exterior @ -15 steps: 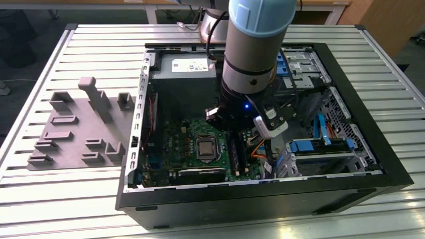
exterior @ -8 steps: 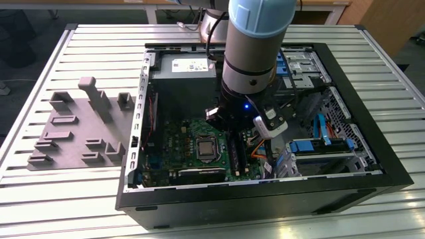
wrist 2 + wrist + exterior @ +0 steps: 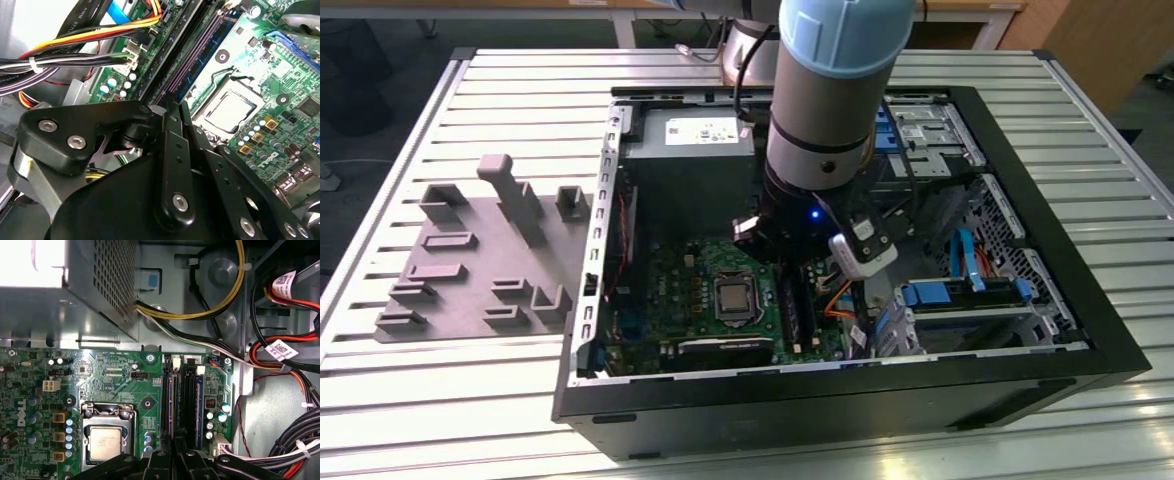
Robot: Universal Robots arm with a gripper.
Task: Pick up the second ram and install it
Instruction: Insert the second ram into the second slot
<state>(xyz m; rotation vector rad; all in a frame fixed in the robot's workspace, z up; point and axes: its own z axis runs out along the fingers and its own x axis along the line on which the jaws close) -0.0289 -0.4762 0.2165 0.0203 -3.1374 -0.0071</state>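
The arm [image 3: 834, 90] reached down into the open case [image 3: 1067, 330] on the worktop [image 3: 454, 400]. Its end effector [image 3: 172, 107] hung over the memory slots. In the exterior view these slots lay at 3 o'clock of the CPU [image 3: 736, 297], with the power supply [image 3: 687, 165] at 12 o'clock of the board and a grey fixture [image 3: 480, 250] at 9 o'clock of the case.

In the second wrist view the two fingers [image 3: 170, 150] lay drawn together with hardly a gap, their tips right at the slot line. I could not tell whether they pinched a board edge or merely rested on it.

The ram [image 3: 167, 400] appeared to be the bluish stick standing upright in the slot beside the CPU. In both wrist views it ran straight to the fingertips. I judged it the second stick, though that reading was not certain. A bundle of cables [image 3: 280, 355] lay just beside the slots, on the side away from the CPU.

The pick-up looked done, and the step in hand seemed to be the install itself: the stick was in its slot and being seated. By my estimate, that calls for straight downward pressure along the slot with no tilt, enough for the end latches to close. The tips would also need to stay off the neighbouring slot and cables. Whether the latches had closed was hidden.
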